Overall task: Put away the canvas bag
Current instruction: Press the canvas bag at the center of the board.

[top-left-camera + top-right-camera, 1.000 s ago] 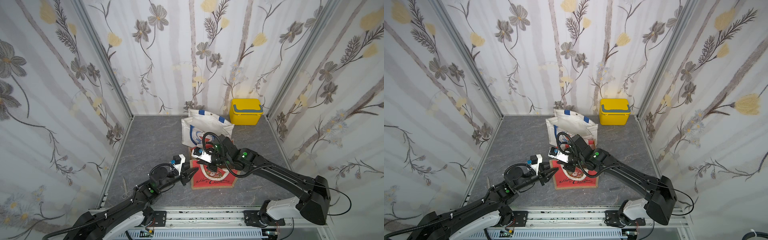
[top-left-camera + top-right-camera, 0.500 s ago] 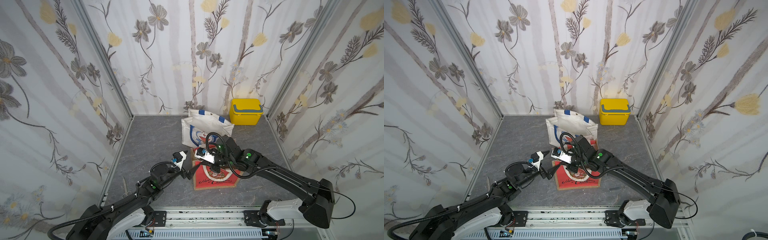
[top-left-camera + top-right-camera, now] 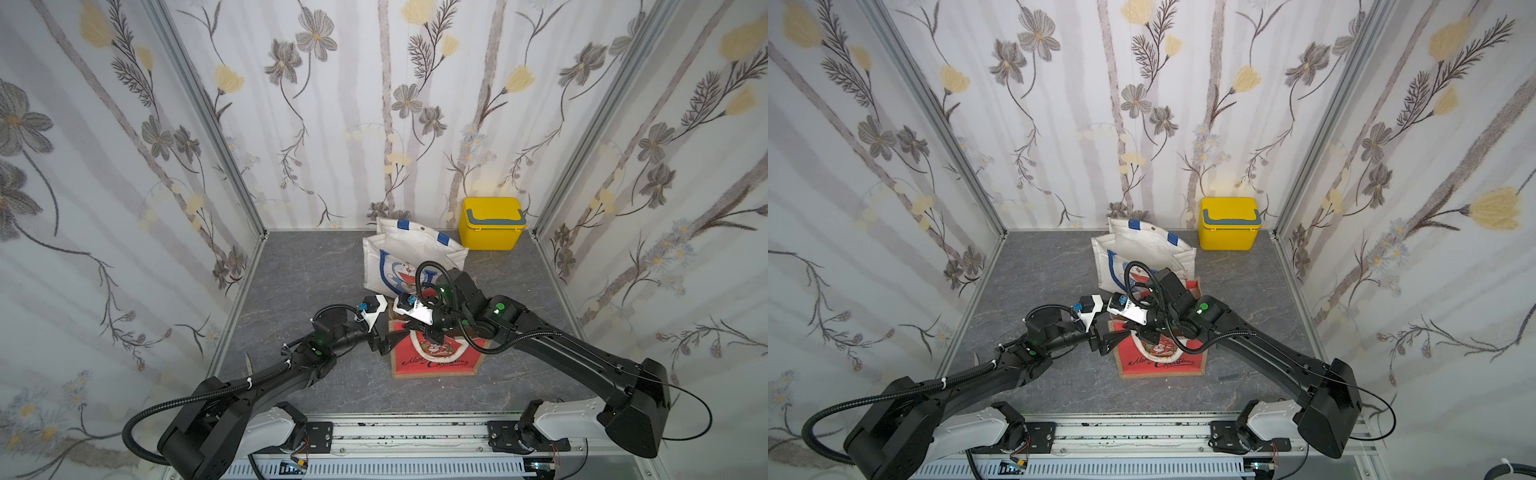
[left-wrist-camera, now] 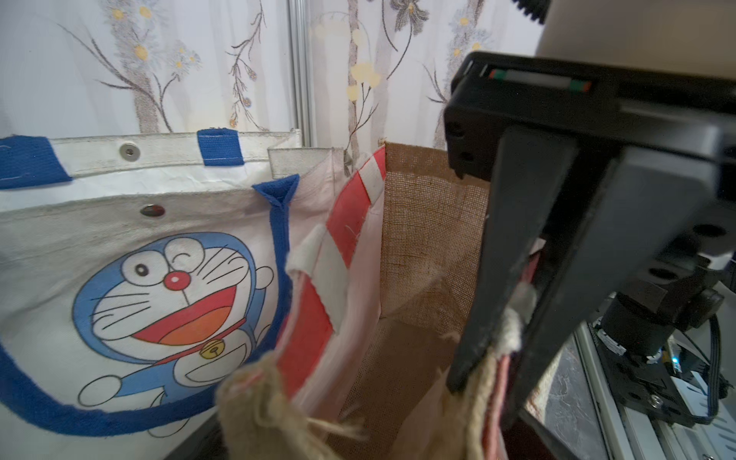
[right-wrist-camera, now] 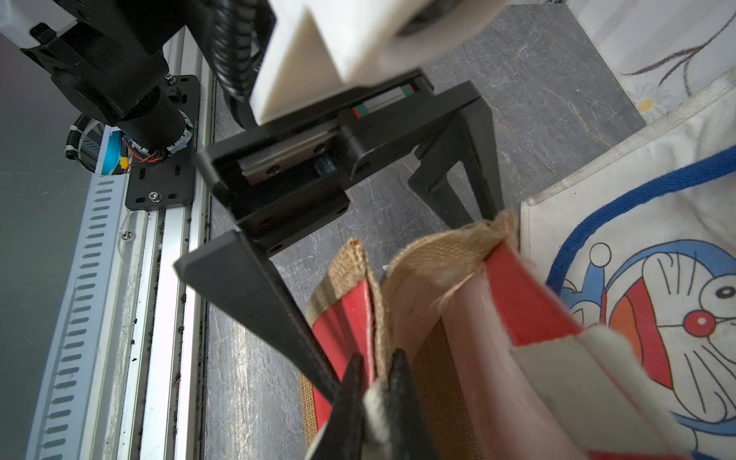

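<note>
- red bag point(image 3: 434, 353): standing, mouth open, mid worktop point(image 3: 316, 270) toward the front edge, just in front of the white Doraemon bag point(image 3: 411, 257). I take it as the task's bag, since both claws are at it.
- yellow box point(image 3: 490, 226): back right corner, well apart.
- right claw point(image 5: 376, 382): clenched on the bag's top rim. Burlap and red lining are pinched between the fingers, with a frayed bit sticking out.
- left claw point(image 3: 384, 343): spread wide at the bag's left side, grasping nothing. The rim corner lies between its fingers, and I can't tell if it touches them.
- handling, judged: light, soft, floppy. The walls sag where unsupported, and a one-point hold would let the mouth fold shut.
- coarse weave, so not slippery or fragile, but the edges fray and can snag a fingertip.
- where to hold: the doubled rim hem or the white handle point(image 4: 350, 223), not mid-panel. A second pinch on the left rim would keep it spread or allow a flat fold.
</note>
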